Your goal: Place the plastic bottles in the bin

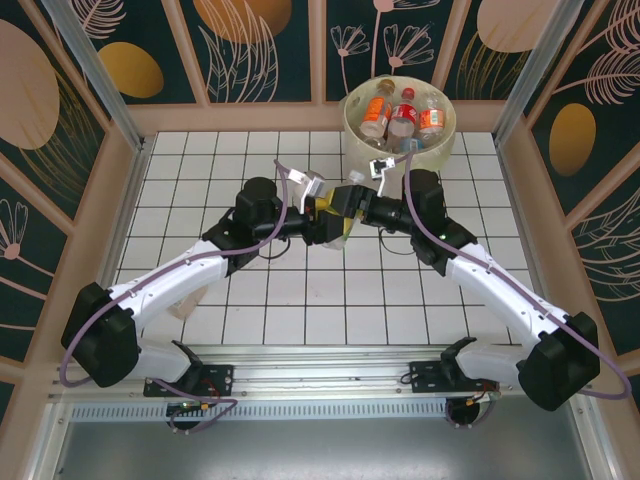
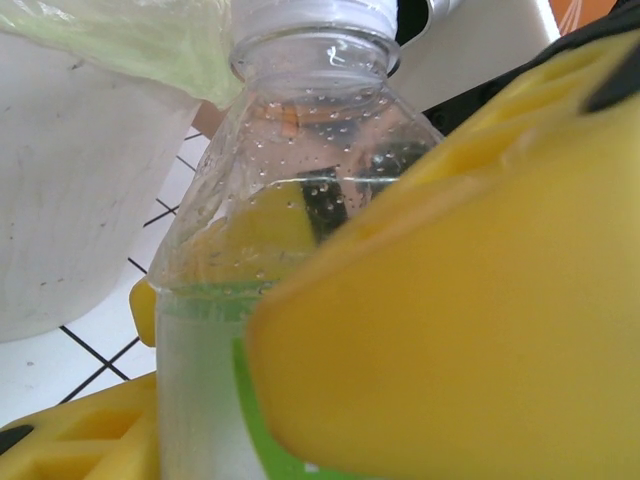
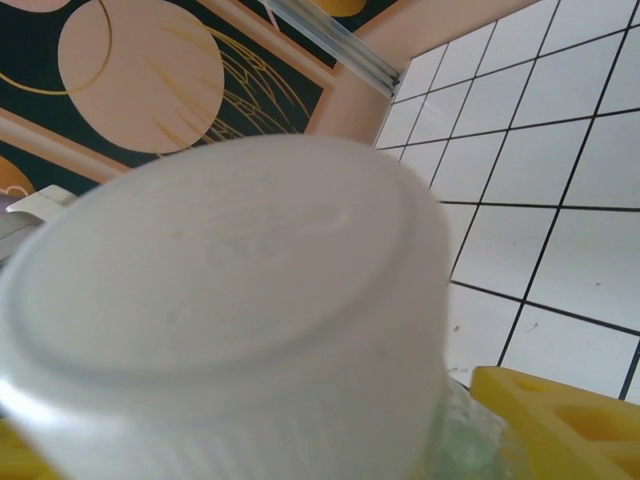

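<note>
A clear plastic bottle [image 2: 280, 200] with a green label and a white cap [image 3: 220, 300] hangs over the middle of the table between both arms. My left gripper [image 1: 325, 215] is shut on its body, one yellow finger [image 2: 450, 330] across the label and the other at the lower left [image 2: 70, 440]. My right gripper [image 1: 352, 203] faces it from the cap end, with a yellow finger [image 3: 560, 420] beside the bottle's shoulder; contact there is unclear. The bin [image 1: 352, 122] stands at the back right of the tiles and holds several bottles [image 1: 405, 118]. Its white wall [image 2: 70, 200] is close behind the held bottle.
The white tiled table [image 1: 200, 170] is ringed by a low wooden wall [image 1: 130, 200] with patterned panels behind. The greenish liner bag [image 2: 140, 40] folds over the bin's rim. Both arm bases sit on the metal rail [image 1: 320, 380] at the near edge.
</note>
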`<state>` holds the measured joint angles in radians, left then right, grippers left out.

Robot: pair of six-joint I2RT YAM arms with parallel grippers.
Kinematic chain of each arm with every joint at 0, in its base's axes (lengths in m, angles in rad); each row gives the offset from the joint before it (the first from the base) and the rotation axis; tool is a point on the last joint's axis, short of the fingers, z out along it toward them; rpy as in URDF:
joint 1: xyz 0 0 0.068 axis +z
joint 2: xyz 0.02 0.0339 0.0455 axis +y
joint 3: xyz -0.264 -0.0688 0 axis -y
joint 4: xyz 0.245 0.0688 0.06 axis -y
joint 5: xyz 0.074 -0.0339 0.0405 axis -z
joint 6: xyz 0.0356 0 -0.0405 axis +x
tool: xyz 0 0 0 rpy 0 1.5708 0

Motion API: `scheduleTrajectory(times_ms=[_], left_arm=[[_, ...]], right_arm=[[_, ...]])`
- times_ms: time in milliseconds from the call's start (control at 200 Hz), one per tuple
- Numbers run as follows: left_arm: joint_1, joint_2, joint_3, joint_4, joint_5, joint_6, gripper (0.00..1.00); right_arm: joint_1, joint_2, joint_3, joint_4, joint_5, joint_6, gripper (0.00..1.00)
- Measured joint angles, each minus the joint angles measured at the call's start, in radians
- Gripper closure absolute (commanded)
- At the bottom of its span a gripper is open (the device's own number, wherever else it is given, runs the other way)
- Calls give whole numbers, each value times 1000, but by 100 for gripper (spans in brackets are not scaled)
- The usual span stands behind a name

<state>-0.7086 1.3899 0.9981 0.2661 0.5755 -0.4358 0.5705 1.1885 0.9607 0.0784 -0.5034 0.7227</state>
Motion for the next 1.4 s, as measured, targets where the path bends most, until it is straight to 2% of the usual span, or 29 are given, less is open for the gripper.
scheduleTrajectory(times_ms=[330,465,590,911,1206,1401], left_arm=[[-6,12,17,-19,-39,17,37],[-11,12,24,-29,-57,30,23],[-11,12,33,-37,-72,39,2],[-11,-47,46,-72,-114,69,1],[-11,-246,48,-181,-171,138,1],[-11,-334,40,-328,-288,159,1]], right_arm=[[0,0,0,0,27,-10,51],[0,0,4,-6,34,-10,54],[0,0,11,-8,35,-9,55],[-12,-6,67,-95,109,-46,56],[-155,-38,222,-214,206,-154,56],[-228,-27,377,-269,311,-265,55]])
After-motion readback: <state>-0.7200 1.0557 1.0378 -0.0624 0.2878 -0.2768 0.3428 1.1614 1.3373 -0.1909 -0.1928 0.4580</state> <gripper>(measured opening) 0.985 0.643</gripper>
